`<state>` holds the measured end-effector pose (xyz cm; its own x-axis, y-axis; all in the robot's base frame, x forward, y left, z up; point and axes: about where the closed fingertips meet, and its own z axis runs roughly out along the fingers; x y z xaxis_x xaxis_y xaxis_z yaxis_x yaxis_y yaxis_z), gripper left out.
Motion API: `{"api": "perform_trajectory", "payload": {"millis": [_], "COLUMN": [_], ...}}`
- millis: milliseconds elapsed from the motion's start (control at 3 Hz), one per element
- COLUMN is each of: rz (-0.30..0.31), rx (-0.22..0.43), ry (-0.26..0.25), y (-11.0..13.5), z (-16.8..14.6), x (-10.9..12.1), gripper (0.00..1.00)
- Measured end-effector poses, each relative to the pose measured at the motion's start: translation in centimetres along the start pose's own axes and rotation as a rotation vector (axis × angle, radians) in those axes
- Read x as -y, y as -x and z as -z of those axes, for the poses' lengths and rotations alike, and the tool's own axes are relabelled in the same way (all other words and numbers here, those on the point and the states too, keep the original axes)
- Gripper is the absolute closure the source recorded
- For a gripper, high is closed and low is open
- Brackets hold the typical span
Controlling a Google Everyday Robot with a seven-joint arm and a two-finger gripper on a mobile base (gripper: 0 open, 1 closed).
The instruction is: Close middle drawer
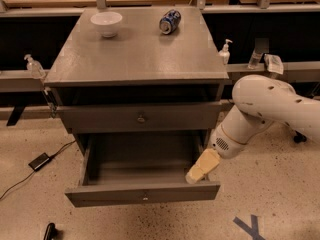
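The middle drawer (142, 193) is pulled far out of the grey cabinet (137, 59). It is wide, shallow and empty, with a low front and a tiny pale knob (145, 198). My gripper (194, 177), pale tan on a white arm (260, 109), reaches in from the right. Its tip hangs over the drawer's right front corner, just inside the front panel. Its fingers are wide open, with nothing between them. The top drawer (140, 118), with a darker round knob, stands slightly out above. The bottom drawer is hidden.
A white bowl (106, 23) and a blue can (170, 21) on its side sit on the cabinet top. Sanitiser bottles (225, 51) stand on rails at both sides. A black adapter with cable (39, 161) lies on the floor at left. Blue tape (250, 226) marks the floor.
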<state>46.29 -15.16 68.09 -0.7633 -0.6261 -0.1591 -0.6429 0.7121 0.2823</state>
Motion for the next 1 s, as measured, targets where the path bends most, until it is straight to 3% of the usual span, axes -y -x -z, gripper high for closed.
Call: {"api": "perform_trajectory", "payload": {"millis": [333, 667, 1000], "rz": [-0.010, -0.075, -0.205], "rx": [-0.004, -0.027, -0.049], "ry": [-0.002, -0.018, -0.009], "y": [0.1, 0.4, 1.4], "z": [-0.2, -1.3, -4.3], "x": [0.1, 0.5, 2.1], "gripper": [0.00, 0.00, 0.00]}}
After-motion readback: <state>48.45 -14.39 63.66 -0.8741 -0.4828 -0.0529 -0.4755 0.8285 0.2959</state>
